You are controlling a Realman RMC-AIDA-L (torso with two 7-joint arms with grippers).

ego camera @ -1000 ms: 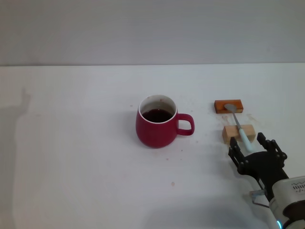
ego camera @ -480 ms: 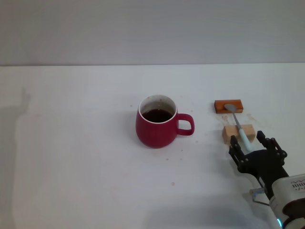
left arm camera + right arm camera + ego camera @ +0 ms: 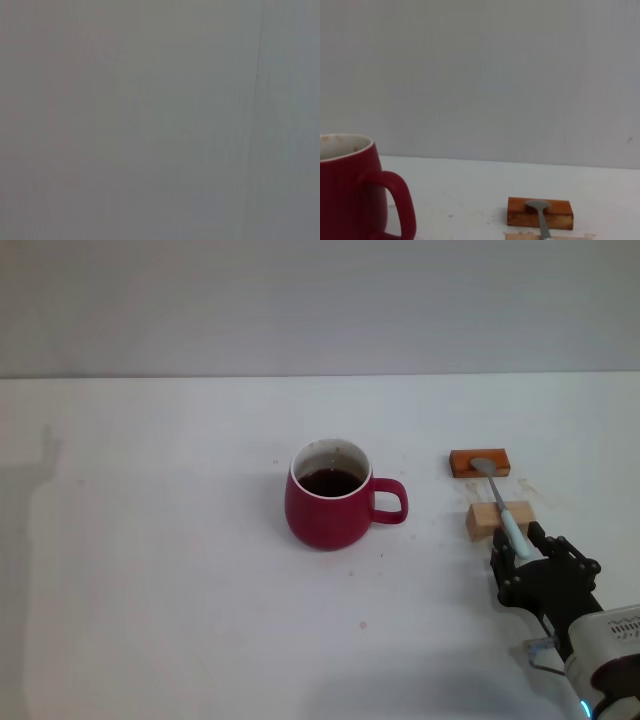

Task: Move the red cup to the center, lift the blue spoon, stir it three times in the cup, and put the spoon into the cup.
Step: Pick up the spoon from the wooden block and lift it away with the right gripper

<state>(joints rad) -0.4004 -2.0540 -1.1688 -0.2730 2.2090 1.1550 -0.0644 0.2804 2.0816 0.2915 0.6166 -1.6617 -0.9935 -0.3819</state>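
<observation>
The right gripper (image 3: 524, 543) has narrowed its fingers around the blue spoon (image 3: 502, 508)'s handle; its handle end is still visible.

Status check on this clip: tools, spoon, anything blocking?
Right tool at the pale-blue-handled metal spoon's handle end, closing in. Spoon bridges tan wooden block and orange rectangular block. Squat red ceramic cup unobstructed. Left tool unseen.
</observation>
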